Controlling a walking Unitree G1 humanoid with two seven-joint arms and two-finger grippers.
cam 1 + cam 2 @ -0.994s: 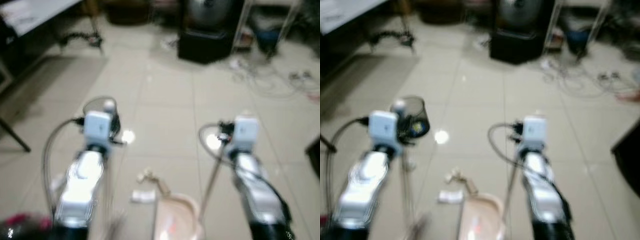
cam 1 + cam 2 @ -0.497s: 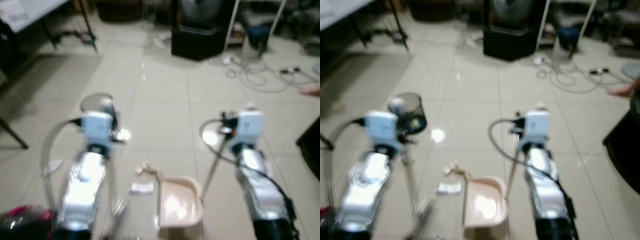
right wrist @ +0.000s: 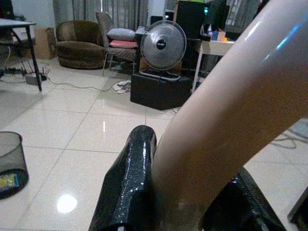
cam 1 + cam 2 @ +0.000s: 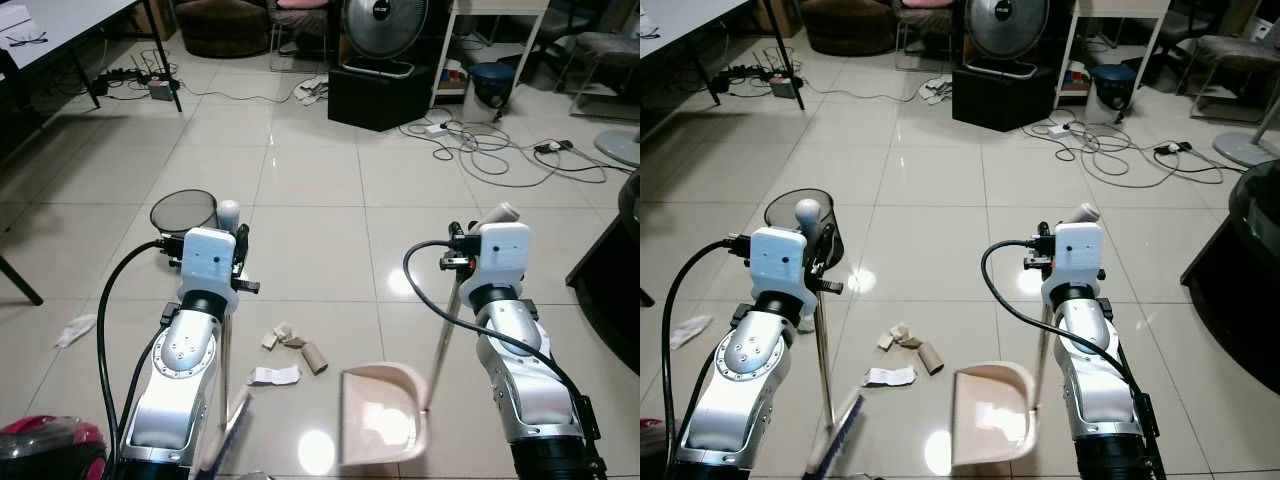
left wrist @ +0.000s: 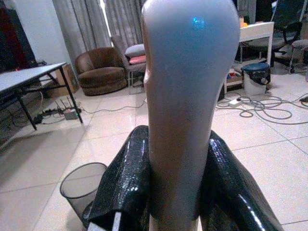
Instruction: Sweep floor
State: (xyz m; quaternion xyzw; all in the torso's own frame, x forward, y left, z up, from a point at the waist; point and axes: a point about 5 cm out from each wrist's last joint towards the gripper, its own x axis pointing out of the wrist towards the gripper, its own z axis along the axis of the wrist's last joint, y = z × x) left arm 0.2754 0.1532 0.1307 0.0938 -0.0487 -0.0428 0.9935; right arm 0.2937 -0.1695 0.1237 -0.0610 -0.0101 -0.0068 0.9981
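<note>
My left gripper [image 5: 178,192] is shut on the pale top of the broom handle [image 5: 187,96]. The broom's pole [image 4: 222,360] runs down to its brush [image 4: 228,430] near the floor. My right gripper [image 3: 187,202] is shut on the curved beige dustpan handle [image 3: 226,120]. That pole [image 4: 440,340] leads down to the beige dustpan [image 4: 385,430], which rests on the tiles between my arms. Just left of the pan lie a paper scrap [image 4: 275,375], a cardboard tube [image 4: 315,357] and crumpled bits [image 4: 283,336].
A black mesh bin [image 4: 183,212] stands beyond my left wrist. A tissue [image 4: 75,329] lies far left, and a red object [image 4: 45,445] sits at bottom left. A fan [image 4: 384,20] on a black box [image 4: 378,92] and cables [image 4: 500,150] are ahead. Dark furniture [image 4: 610,270] is on the right.
The blurred, shifting picture has steadied and turned sharp, so the camera moved. Both grippers keep their holds. The dustpan sits a little further right of the debris.
</note>
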